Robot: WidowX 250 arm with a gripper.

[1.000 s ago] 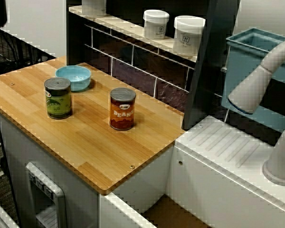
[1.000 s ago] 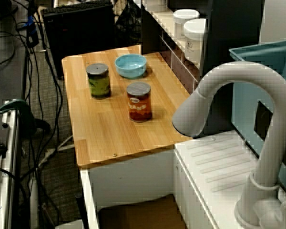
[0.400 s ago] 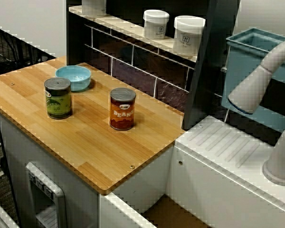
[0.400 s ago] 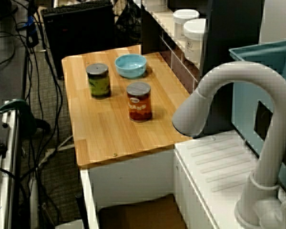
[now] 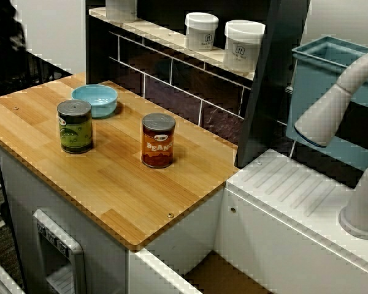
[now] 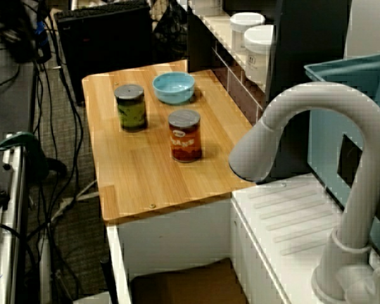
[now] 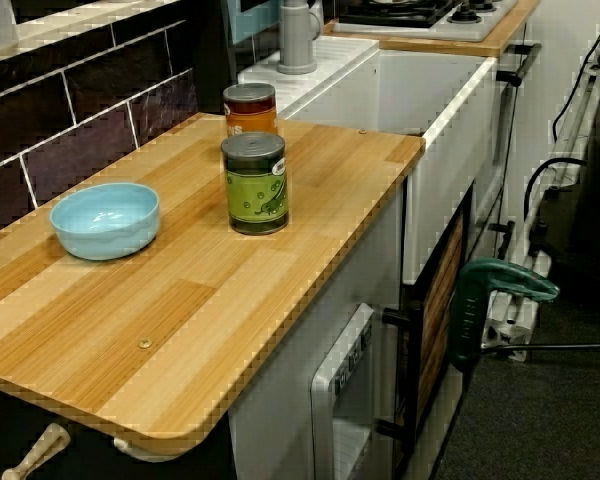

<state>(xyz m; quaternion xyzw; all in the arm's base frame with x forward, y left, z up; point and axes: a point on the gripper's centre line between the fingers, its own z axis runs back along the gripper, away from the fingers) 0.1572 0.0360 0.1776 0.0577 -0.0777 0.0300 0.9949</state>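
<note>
Kitchen mock-up, butcher-block worktop (image 5: pixel 110 184) of pale and amber wood strips, rounded corners, a small screw head near the front edge. Clock bearings are read in the high view from the front.

- Green can (image 5: pixel 74 126): upright cylinder, dull grey metal lid, glossy green paper label. Stands at the worktop's 9 o'clock side, well apart from the other can.
- Orange can (image 5: pixel 158 140): same shape and lid, label reads BEANS. Stands at 3 o'clock of the green can, near mid-board.
- Bowl (image 5: pixel 95 100): shallow, smooth light-blue glaze, round rim. Sits at 1 o'clock of the green can, just beside it; the two do not touch.
- Backsplash (image 5: pixel 172 92): dark glossy tiles with pale grout. On the ledge above it are two white lidded jars (image 5: pixel 243 45).
- At 3 o'clock: white ribbed drainboard (image 5: pixel 294 190), matte grey curved faucet (image 5: pixel 337 104), teal bin (image 5: pixel 319 67).
- Dark blurred shape (image 5: pixel 5 27) at the 10 o'clock corner; it is the hand.

Hand: it shows blurred in two of the three views, so I cannot tell how wide it stands or whether it carries anything. All three items rest free on the wood.
</note>
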